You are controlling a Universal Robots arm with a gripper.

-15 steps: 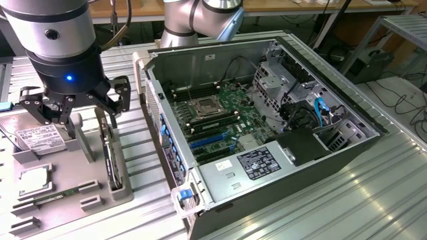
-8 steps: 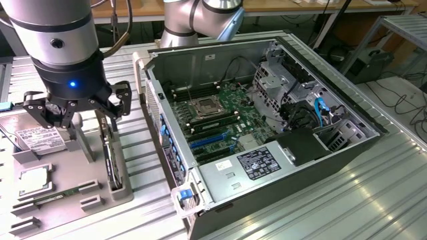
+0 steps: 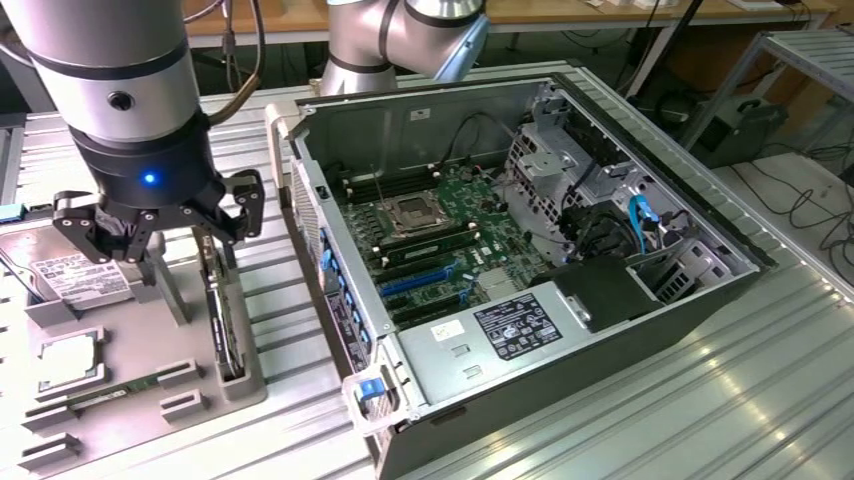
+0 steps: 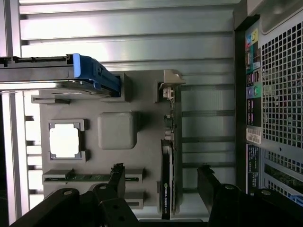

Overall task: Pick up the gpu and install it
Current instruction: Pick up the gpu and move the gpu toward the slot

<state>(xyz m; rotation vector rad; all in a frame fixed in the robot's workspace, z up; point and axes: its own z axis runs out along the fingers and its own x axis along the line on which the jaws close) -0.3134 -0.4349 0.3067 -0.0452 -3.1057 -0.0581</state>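
in the exterior view, the gripper [image 3: 167,232] is seen spread open above the gpu [image 3: 230,320], which is stood on edge in a grey tray [image 3: 134,335] beside the opened computer case [image 3: 534,250]. in the wrist view, the gpu [image 4: 166,161] is seen between the released fingers [image 4: 116,178], touched by neither.

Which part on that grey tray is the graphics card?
Beside the open computer case, on the exterior view's left, lies a grey tray. The gpu stands on edge along the tray's side nearest the case. Unlike the narrow memory stick, it carries a black cooler and silver end bracket.
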